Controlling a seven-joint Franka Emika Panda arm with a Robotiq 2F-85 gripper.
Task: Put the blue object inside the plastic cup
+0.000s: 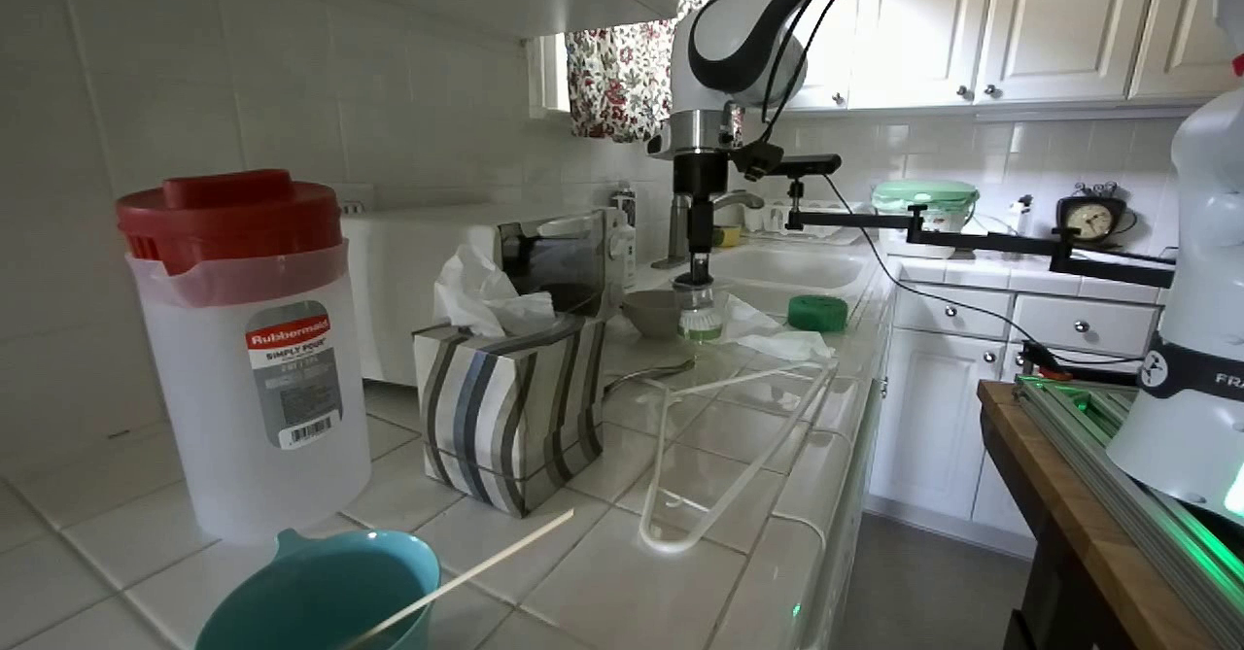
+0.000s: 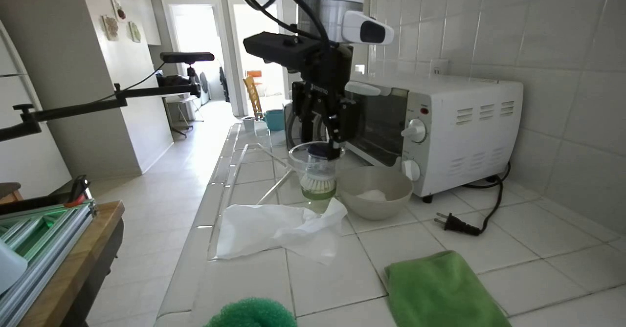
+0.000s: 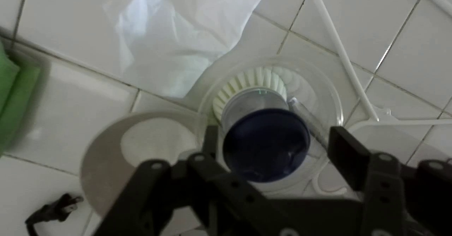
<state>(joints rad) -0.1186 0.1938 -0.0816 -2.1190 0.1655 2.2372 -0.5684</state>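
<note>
The blue object is a brush with a round dark blue top (image 3: pixel 266 146), a clear middle and pale bristles over a green band (image 2: pixel 318 186). It stands inside the clear plastic cup (image 3: pixel 333 95), seen in the wrist view and both exterior views (image 2: pixel 296 160) (image 1: pixel 682 302). It looks slightly tilted in the wrist view. My gripper (image 3: pixel 273 140) is right above the cup, pointing down, with its fingertips at about the rim. The fingers are open, one on each side of the blue top, with a gap on both sides in the wrist view.
A grey bowl (image 2: pixel 374 205) stands against the cup's side. White paper (image 2: pixel 279 231) and a white hanger (image 1: pixel 739 465) lie close by. The toaster oven (image 2: pixel 469 126) is behind. A striped tissue box (image 1: pixel 515 407), a red-lidded container (image 1: pixel 253 378) and a green cloth (image 2: pixel 440 288) are on the counter.
</note>
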